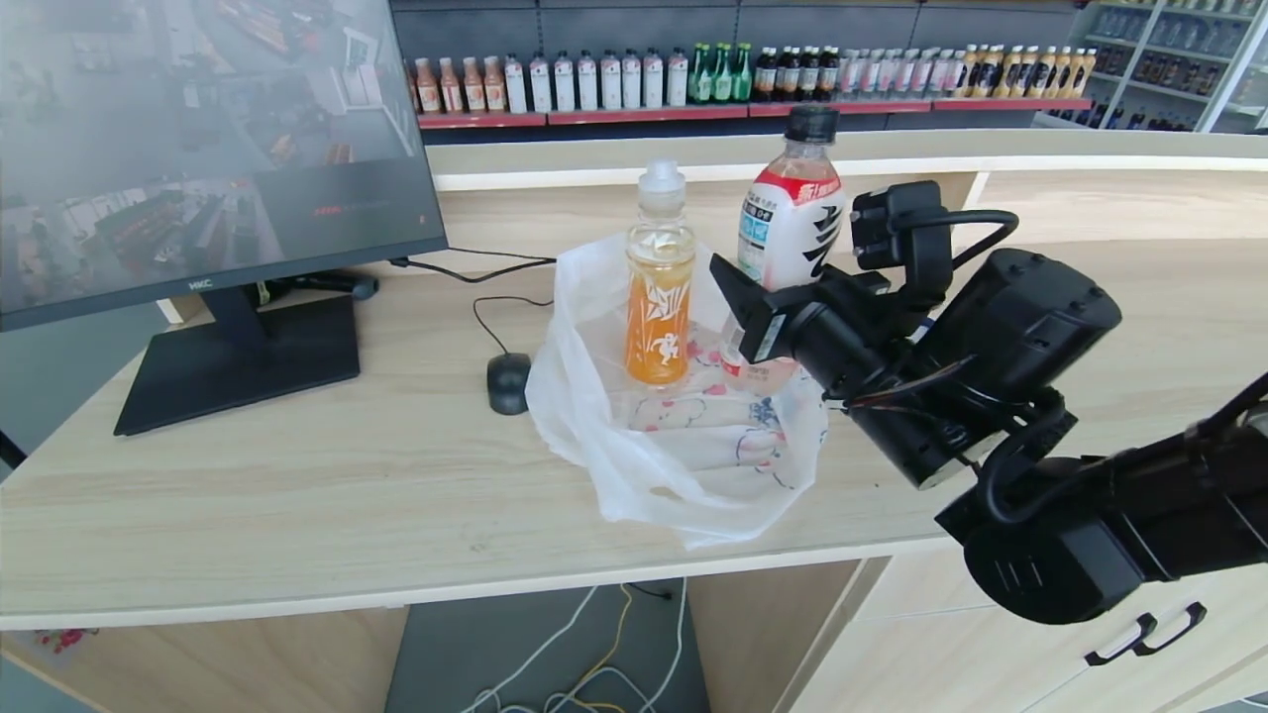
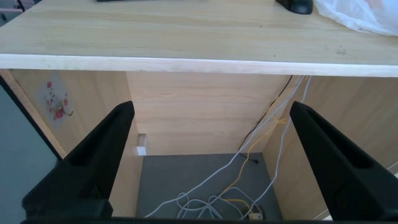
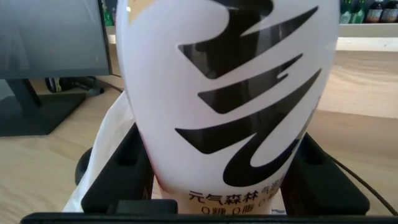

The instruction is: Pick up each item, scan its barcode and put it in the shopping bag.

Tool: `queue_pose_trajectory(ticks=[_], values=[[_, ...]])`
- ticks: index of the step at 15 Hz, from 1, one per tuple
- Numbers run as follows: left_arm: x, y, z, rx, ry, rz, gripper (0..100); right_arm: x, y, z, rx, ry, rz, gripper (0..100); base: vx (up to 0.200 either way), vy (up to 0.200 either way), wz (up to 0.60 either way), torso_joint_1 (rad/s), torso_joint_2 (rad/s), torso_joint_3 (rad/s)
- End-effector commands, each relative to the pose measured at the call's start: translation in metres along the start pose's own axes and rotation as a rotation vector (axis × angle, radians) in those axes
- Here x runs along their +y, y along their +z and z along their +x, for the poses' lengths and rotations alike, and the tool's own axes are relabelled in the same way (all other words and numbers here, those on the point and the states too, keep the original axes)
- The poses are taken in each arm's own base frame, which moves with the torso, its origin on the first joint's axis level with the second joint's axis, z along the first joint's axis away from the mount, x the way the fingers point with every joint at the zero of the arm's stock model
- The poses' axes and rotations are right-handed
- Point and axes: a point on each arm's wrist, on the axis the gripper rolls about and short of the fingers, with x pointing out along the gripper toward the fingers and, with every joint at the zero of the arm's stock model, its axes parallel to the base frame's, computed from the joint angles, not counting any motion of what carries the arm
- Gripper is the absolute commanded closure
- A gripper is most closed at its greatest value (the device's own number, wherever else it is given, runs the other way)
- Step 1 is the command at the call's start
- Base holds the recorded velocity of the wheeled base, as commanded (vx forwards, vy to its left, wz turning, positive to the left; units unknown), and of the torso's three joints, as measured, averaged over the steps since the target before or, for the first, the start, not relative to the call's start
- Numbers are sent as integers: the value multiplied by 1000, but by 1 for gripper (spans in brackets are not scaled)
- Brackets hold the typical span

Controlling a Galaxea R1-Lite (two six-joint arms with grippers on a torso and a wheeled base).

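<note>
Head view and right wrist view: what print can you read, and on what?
White bottle: one big black brush-stroke character, a brand mark; small print beneath partly cut off.
Orange bottle: white lettering, too small to read.
Monitor: small brand logo on lower frame; red screen text blurred.
Shelf bottles: labels too small.

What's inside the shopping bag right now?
An orange drink bottle stands upright inside the shopping bag. The right end effector holds a white-labelled bottle at the bag's edge, hiding whether its base rests inside.
</note>
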Motion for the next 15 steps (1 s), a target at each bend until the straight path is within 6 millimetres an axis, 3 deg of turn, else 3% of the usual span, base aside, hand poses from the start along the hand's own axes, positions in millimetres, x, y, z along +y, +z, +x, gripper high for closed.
queue_pose_trajectory(ticks=[1, 15], values=[[0, 0, 0, -1, 0, 0, 0, 1, -13, 7, 18, -2, -3, 100, 0, 0, 0, 0, 0, 0], [0, 0, 0, -1, 1, 0, 0, -15, -55, 28, 35, -51, -27, 100, 0, 0, 0, 0, 0, 0]])
